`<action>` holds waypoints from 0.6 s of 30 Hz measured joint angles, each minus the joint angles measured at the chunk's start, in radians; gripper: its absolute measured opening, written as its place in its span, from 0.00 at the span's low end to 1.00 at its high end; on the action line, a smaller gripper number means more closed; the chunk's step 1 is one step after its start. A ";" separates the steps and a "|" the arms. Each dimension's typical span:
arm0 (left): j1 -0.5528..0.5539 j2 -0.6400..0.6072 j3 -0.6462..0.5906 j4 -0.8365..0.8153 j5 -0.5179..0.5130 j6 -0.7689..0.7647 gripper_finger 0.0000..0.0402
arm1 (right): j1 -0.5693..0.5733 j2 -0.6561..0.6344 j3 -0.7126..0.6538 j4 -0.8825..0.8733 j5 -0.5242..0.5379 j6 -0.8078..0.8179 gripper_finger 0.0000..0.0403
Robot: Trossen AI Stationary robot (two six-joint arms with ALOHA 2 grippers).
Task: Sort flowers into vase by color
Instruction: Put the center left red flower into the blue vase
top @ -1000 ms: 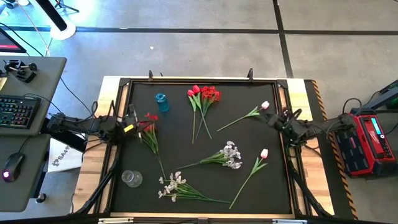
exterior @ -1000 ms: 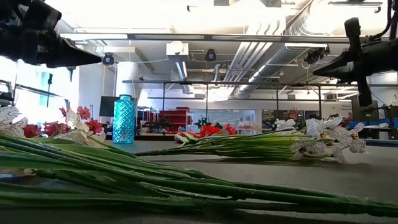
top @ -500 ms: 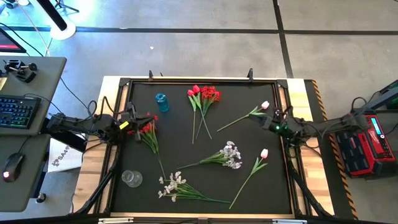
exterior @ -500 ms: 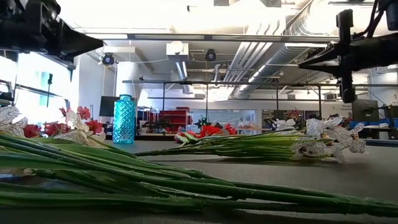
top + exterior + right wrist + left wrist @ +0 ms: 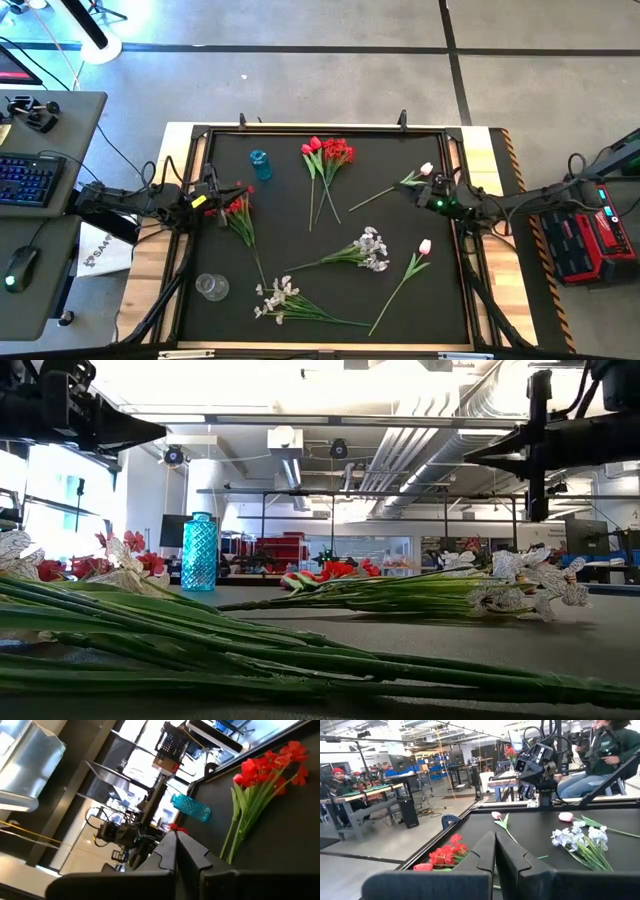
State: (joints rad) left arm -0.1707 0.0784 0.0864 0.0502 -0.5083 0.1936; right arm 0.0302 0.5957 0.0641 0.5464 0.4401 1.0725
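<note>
Two arms at opposite edges of black mat (image 5: pixel 300 230), nothing sorted yet. Flowers all loose on mat: white spray (image 5: pixel 290 300) near front, second white spray (image 5: pixel 368 248) mid, red bunch (image 5: pixel 330 152) at back, small red bunch (image 5: pixel 238 206) by left edge, pink tulip (image 5: pixel 424 170) and second pink tulip (image 5: pixel 423 247) on right. Blue vase (image 5: pixel 260 163) back left, clear glass (image 5: pixel 210 286) front left, both empty.

Left claw (image 5: pixel 212 200) pinched shut, empty, hanging just beside small red bunch; stem running away toward front-centre. Right claw (image 5: pixel 418 190) shut, empty, just beside pink tulip at back right; stem trailing toward centre. Each arm nearest its own flower; need opening before any grab.
</note>
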 joint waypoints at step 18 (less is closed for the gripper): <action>0.000 0.000 0.000 0.036 0.023 0.244 0.00 | -0.207 0.426 0.542 -0.604 -0.314 -0.244 0.00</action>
State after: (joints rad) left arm -0.1707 0.0788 0.0863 0.0864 -0.4849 0.4378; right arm -0.1766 1.0219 0.6060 -0.0573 0.1257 0.8288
